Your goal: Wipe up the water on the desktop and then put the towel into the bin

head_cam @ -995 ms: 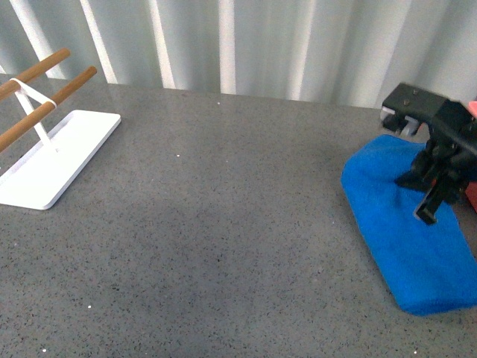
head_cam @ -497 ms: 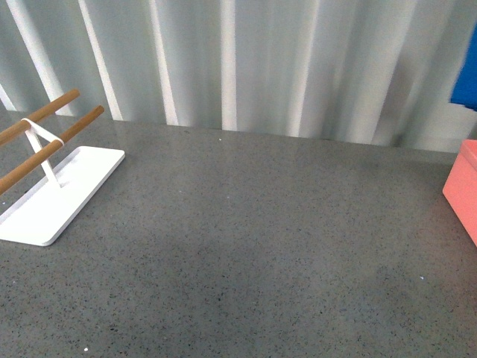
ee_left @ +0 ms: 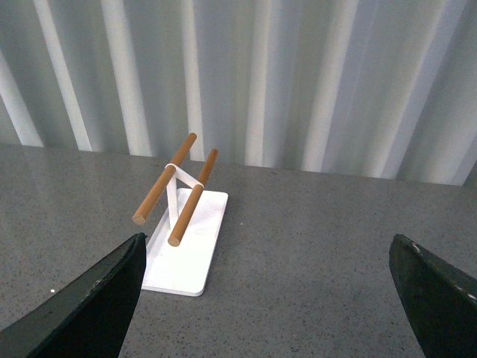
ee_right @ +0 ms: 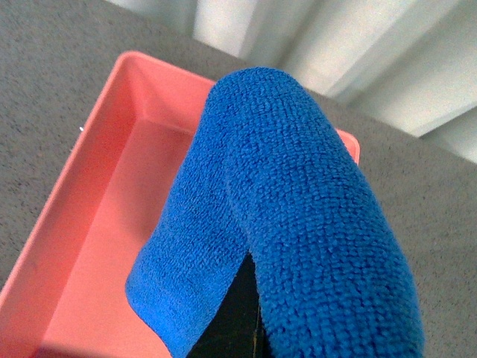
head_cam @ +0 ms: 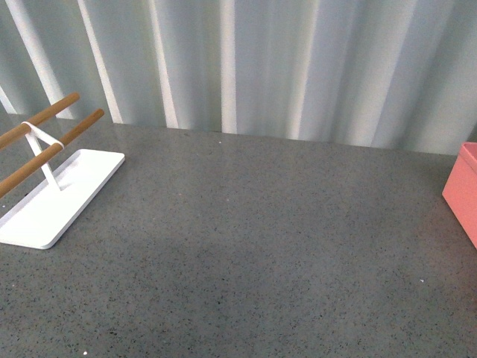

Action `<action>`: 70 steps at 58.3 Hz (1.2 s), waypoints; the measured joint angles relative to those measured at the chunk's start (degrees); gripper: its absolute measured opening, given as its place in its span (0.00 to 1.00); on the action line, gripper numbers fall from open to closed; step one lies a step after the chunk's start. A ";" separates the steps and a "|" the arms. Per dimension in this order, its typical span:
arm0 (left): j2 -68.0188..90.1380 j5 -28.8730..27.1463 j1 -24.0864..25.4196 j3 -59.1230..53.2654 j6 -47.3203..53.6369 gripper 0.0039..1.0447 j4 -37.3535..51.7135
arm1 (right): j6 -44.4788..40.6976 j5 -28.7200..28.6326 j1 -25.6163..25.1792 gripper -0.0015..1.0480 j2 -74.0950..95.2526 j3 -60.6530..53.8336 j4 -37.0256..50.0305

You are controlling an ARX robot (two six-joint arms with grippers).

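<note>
right wrist view: right gripper point(ee_right: 250, 328) clamps soft, limp towel point(ee_right: 298, 194) at its fold above bin point(ee_right: 89, 246); left gripper point(ee_left: 264, 298) spread wide.

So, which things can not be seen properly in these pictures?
- Right gripper: right wrist view, the bright blue fluffy towel covers its fingers.
- Salmon-pink rectangular plastic bin: front view, cut by the edge.
- Wooden-bar rack: front view, cut by the edge.
- Water on the speckled grey desktop: none discernible.
</note>
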 joint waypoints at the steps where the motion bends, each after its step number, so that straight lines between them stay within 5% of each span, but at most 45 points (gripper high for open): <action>1: 0.00 0.00 0.00 0.00 0.00 0.94 0.00 | -0.07 0.20 0.00 0.03 0.28 0.00 0.02; 29: 0.00 -0.02 0.00 0.00 0.00 0.94 0.00 | 5.53 13.60 4.48 0.03 15.98 5.75 -6.80; 63: 0.00 0.00 0.00 0.00 0.00 0.94 0.00 | 5.68 15.02 1.07 0.93 17.29 8.94 -15.67; 70: 0.00 0.00 0.00 0.00 0.00 0.94 0.00 | 5.55 13.05 1.44 0.93 16.59 10.29 -16.13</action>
